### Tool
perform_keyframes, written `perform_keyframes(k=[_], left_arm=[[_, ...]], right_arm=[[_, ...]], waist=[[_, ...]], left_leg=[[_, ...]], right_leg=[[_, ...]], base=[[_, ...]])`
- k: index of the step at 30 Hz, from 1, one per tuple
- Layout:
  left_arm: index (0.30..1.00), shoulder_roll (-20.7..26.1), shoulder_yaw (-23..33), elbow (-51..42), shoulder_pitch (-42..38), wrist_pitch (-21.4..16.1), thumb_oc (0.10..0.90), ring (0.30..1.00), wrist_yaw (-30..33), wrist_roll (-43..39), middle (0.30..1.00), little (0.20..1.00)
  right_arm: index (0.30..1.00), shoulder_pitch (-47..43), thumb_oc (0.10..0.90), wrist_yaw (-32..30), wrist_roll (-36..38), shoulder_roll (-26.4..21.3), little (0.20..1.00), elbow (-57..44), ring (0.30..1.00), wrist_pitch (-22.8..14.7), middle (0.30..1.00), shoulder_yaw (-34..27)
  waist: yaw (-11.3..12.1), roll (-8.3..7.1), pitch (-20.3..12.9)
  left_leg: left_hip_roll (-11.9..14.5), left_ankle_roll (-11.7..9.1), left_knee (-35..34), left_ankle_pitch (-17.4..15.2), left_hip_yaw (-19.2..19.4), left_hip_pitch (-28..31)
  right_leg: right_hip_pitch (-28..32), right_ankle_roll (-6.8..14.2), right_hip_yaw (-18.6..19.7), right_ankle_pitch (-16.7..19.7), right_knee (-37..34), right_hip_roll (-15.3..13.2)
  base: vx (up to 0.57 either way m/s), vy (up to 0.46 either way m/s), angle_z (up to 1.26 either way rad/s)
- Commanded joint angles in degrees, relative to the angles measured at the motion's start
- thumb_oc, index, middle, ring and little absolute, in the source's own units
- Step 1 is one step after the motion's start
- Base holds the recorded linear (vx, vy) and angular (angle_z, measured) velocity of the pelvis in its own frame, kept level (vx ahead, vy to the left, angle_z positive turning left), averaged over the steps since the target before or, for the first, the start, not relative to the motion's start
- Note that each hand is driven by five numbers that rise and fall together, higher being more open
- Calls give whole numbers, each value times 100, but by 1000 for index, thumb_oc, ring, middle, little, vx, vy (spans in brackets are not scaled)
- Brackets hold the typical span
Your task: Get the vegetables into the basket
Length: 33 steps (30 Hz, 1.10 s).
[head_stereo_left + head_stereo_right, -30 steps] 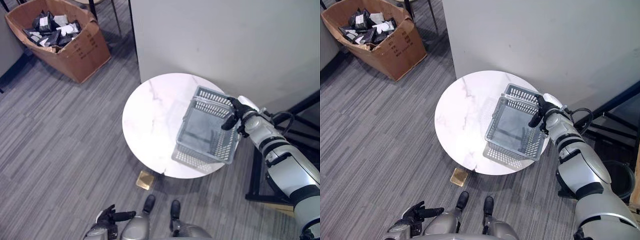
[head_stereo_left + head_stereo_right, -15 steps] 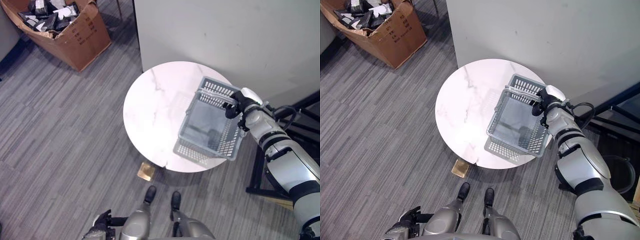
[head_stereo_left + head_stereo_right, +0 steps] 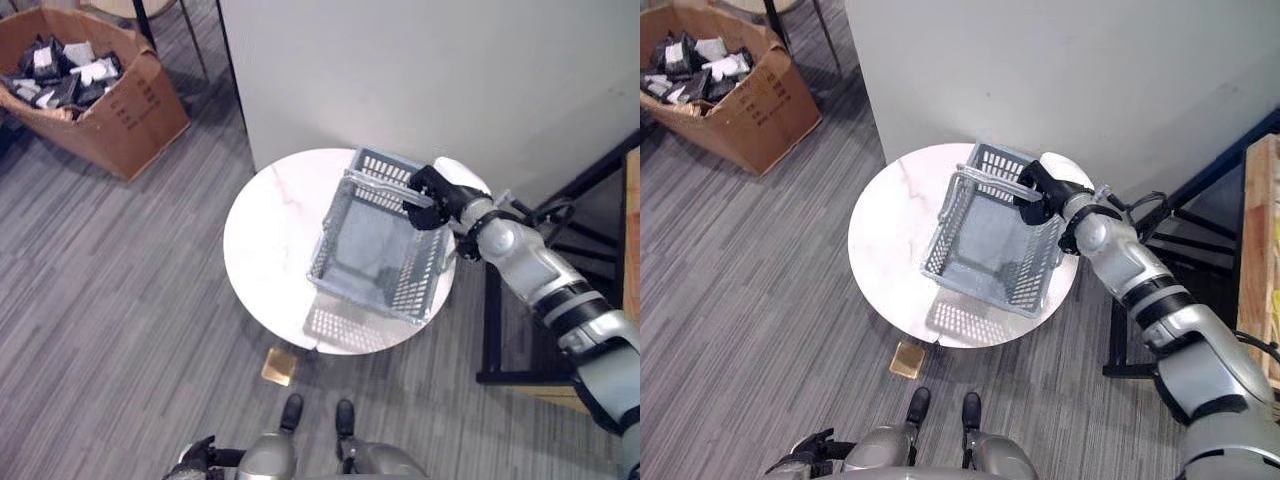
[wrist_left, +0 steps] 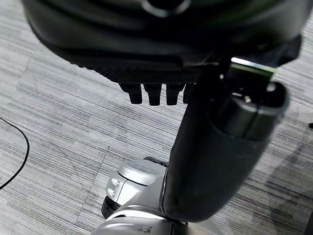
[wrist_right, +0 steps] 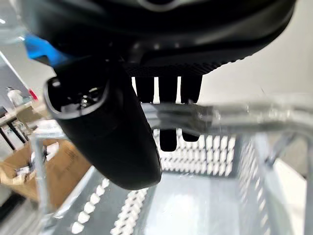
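1. Currently carrying the grey basket [image 3: 378,242] by its handle [image 3: 985,183], right hand [image 3: 432,189] curled round that bar with the thumb wrapped under it, as read in the right wrist view.
2. Basket held tilted above the round white table [image 3: 268,235], far end by the wall, shadow falling on the tabletop near the front edge; empty inside.
3. Left hand [image 3: 196,456] hanging beside the body at about tabletop height, fingers relaxed and holding nothing.
4. No vegetables to be seen on the table or the carpet; cardboard box [image 3: 88,88] of dark packets well apart, off to the left.
5. Judged step: picking the basket up from the table, loading not yet begun.
6. Next, probably: carry the basket off the table by its handle, over to the vegetables.
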Motion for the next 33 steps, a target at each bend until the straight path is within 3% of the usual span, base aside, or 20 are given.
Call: perform_keyframes(k=[1, 6, 13, 27, 33], left_arm=[[1000, 49, -162, 389, 209, 41, 900, 1000, -57, 335, 1000, 1000], [1000, 35, -135, 329, 210, 52, 900, 1000, -132, 393, 1000, 1000], [1000, 14, -202, 236, 220, 70, 900, 1000, -225, 418, 1000, 1000], [1000, -52, -271, 210, 323, 97, 900, 1000, -333, 434, 1000, 1000], [1000, -28, -314, 252, 329, 115, 900, 1000, -354, 432, 1000, 1000]], right_arm=[[300, -451, 400, -260, 249, -604, 300, -304, 300, -351, 300, -787], [300, 121, 400, 106, 715, -1395, 300, -1040, 300, -420, 300, -1202], [300, 666, 400, 401, 815, -1886, 300, -916, 300, -379, 300, -1277], [300, 1997, 400, 700, 479, -2045, 300, 173, 300, -271, 300, -1730], [300, 2644, 400, 536, -18, -1739, 300, 2078, 300, -155, 300, -2046]], waist=[[-48, -179, -880], [-226, -167, -1034], [-338, -121, -1091], [-468, -83, -1142], [-606, -37, -1140]], left_leg=[[-56, -34, 3, -212, 248, 66], [-43, -10, 3, -286, 462, 200], [-21, 12, 3, -346, 662, 362], [16, -6, 3, -412, 777, 471], [48, -13, 3, -441, 931, 510]], right_leg=[[215, 447, 400, 16, -1, -196], [284, 485, 532, 45, -1, -193], [346, 520, 702, 77, 24, -167], [413, 528, 754, 59, 30, -155], [377, 548, 885, 85, 54, -113]], base=[[2, 13, -21], [6, 14, -21], [12, 2, -23], [9, -4, -6], [-6, -12, -14]])
